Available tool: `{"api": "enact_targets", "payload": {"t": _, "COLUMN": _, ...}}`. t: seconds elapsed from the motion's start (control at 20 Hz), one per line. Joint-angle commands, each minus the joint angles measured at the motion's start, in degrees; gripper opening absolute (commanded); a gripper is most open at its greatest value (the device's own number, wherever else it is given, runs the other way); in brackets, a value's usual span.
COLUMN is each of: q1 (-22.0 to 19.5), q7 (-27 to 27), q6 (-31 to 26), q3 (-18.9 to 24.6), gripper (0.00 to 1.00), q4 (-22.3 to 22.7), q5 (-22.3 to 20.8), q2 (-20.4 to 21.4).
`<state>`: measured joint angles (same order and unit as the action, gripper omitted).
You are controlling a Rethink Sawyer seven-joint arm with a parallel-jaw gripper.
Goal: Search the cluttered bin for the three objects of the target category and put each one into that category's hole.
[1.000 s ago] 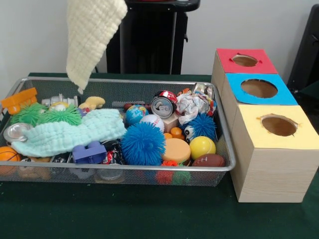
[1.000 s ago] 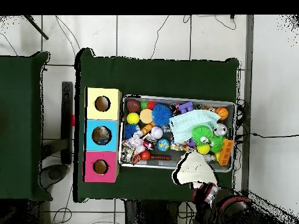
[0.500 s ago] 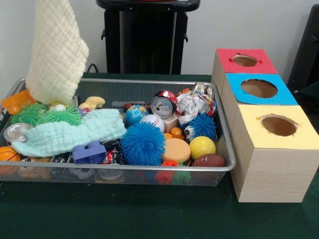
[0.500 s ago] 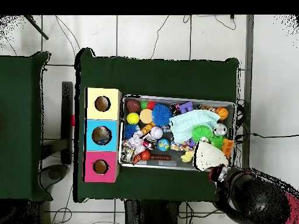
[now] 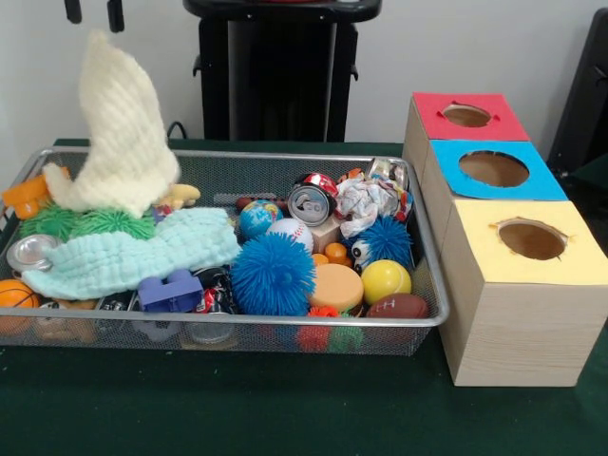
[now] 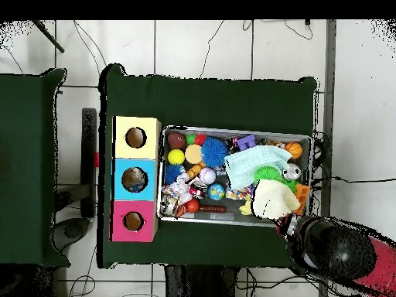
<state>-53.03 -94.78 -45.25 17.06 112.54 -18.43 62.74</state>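
While the search for the target category is not yet settled, the wire bin (image 5: 418,237) is taken as the landmark, and everything is placed against it. Just beside the bin's one end, three boxes are lined up in a row: the yellow box (image 5: 518,313), the blue box (image 5: 446,204) and the red box (image 5: 418,128), each cut with a hole on top so that sorted finds can be dropped in. Which category is wanted cannot be told from the task line.

Inside the bin, at the end away from the boxes, a cream cloth (image 5: 119,142) is seen standing in a tall peak, its foot resting on the clutter; it is judged to have been set there to uncover what lies beneath. Next to it a mint cloth (image 5: 128,252) is spread flat over other toys. Toward the box end, the candidates are exposed: a blue spiky ball (image 5: 273,274), a yellow ball (image 5: 385,280), a baseball (image 5: 290,233), a crushed can (image 5: 310,201) and a small football (image 5: 397,306) against the bin's near wall.

Above the cream cloth's peak, the gripper (image 5: 94,11) is seen at the top edge, its two tips spread apart and grasping nothing; the cloth hangs free of them. A descent among the balls is judged the likely next need.
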Motion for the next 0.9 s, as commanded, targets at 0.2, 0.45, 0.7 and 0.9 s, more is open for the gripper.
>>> {"api": "enact_targets", "payload": {"t": 0.2, "q1": -2.2, "q7": 13.9, "q6": 2.9, "q3": 9.5, "gripper": 1.00, "q4": -1.6, "q5": -4.4, "q2": -3.5}}
{"api": "enact_targets", "payload": {"t": 0.45, "q1": 0.4, "q7": 12.0, "q6": -1.3, "q3": 10.3, "gripper": 1.00, "q4": -5.9, "q5": -6.8, "q2": -5.6}}
{"api": "enact_targets", "payload": {"t": 0.7, "q1": 4.3, "q7": 6.2, "q6": 0.2, "q3": 9.1, "gripper": 1.00, "q4": -6.5, "q5": -8.4, "q2": -9.9}}
{"api": "enact_targets", "payload": {"t": 0.9, "q1": 8.3, "q7": 1.5, "q6": 0.8, "q3": 6.7, "gripper": 1.00, "q4": -8.9, "q5": -9.7, "q2": -15.4}}
